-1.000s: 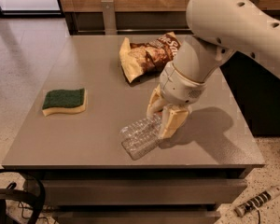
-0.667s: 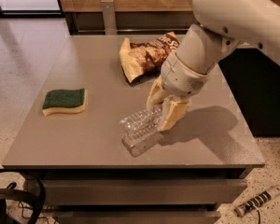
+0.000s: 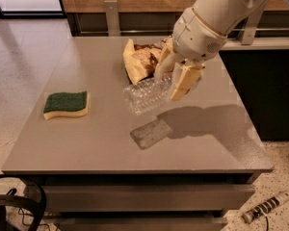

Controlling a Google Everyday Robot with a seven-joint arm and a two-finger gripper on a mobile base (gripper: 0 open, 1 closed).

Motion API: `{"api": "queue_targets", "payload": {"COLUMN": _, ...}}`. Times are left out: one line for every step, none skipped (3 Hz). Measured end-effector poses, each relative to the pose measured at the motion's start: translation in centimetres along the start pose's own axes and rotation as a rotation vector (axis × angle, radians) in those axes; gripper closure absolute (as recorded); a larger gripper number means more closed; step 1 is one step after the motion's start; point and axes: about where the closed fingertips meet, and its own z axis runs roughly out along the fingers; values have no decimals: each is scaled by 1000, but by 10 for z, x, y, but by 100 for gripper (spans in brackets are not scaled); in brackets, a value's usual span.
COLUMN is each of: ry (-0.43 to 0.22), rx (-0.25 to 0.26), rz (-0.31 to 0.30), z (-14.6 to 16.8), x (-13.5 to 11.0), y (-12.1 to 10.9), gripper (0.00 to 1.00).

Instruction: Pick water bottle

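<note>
gripper point(image 3: 173, 78) sits over the far-middle of the grey table point(image 3: 111, 148), hanging from a bulky white arm point(image 3: 216, 13) that comes in from upper right of the camera view. its two tan fingers point(image 3: 184, 83) are pinched on one end of the water bottle point(image 3: 147, 95), one finger on the far side and one on the near side, w/ the clear plastic caught between them. the end in the grip is hidden by the fingers, so which end it is can't be told. bottle is clear, ribbed, crinkled, held roughly level w/ a slight tilt, free end jutting toward the lower left. it is off the tabletop: its pale shadow point(image 3: 151, 133) lies apart from it on the bare surface, nearer the front edge, next to the larger dark shadow of the arm. behind the bottle, just beside the far finger, a tan and brown chip bag point(image 3: 138, 61) lies crumpled on the table; in this view the bottle overlaps its lower edge, contact can't be told. a sponge point(image 3: 66, 105), green top over yellow body, lies flat well apart on the left side of the table. on the speckled floor at lower right, a white power strip point(image 3: 267, 207).
</note>
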Motion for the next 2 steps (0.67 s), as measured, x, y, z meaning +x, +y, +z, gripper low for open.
{"api": "queue_targets", "payload": {"ry": -12, "rx": 67, "rz": -25, "z": -28, "x": -10, "y": -16, "gripper": 100}}
{"api": "queue_targets", "payload": {"ry": -12, "rx": 68, "rz": -25, "z": -28, "x": -10, "y": -16, "gripper": 100}}
